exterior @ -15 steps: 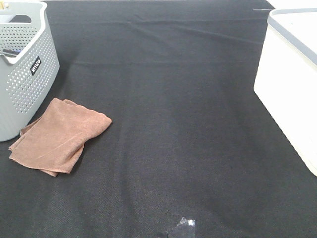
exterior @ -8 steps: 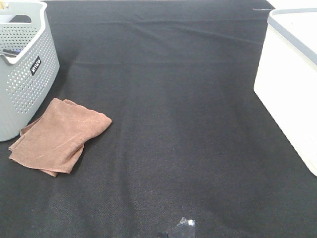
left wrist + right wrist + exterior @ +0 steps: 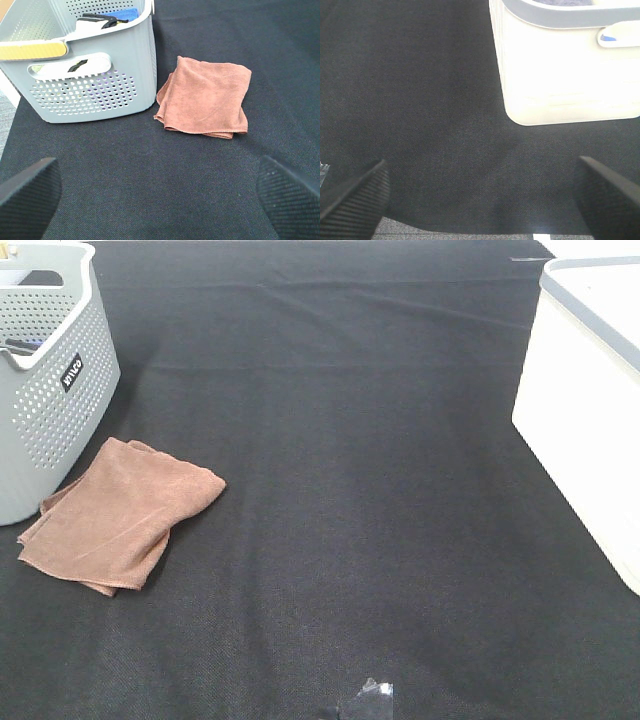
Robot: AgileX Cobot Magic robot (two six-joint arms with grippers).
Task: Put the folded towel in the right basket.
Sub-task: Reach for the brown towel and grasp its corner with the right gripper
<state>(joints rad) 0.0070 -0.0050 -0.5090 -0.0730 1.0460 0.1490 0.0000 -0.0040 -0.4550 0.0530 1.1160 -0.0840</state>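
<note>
The folded reddish-brown terry-cloth towel (image 3: 120, 515) lies flat on the black fabric-covered worktop (image 3: 360, 490) at the lower left of the high view. It is folded into a rough rectangle, set at a slant. Its layers do not line up neatly: a lower layer peeks out along two sides, and the corners are soft and rounded. The left wrist view shows the same towel (image 3: 205, 95) with a fuzzy nap and a stitched hem along its edges.

Just beside it, in the upper left of the high view, stands a grey perforated plastic basket (image 3: 50, 390) with a small dark label on its wall. One corner of the towel comes close to the grey basket (image 3: 95, 85); whether they touch is hard to say. Inside that basket are a yellow strip, something black and white, and a blue item, none clear enough to identify.

The white smooth-walled plastic basket with a grey rim (image 3: 590, 410) sits at the right edge of the high view, well apart from the towel. A wide stretch of bare worktop lies between them. A small glinting scrap (image 3: 368, 700) rests near the bottom centre of the frame, off the straight line between the towel and the white basket (image 3: 570, 65).

The left end effector (image 3: 160, 200) is spread wide, its black ribbed fingertips (image 3: 27, 195) far apart and holding nothing, with the towel ahead of it. The right end effector (image 3: 480, 200) is likewise spread wide and empty, its fingertips (image 3: 610, 200) apart over bare worktop near the white basket.
</note>
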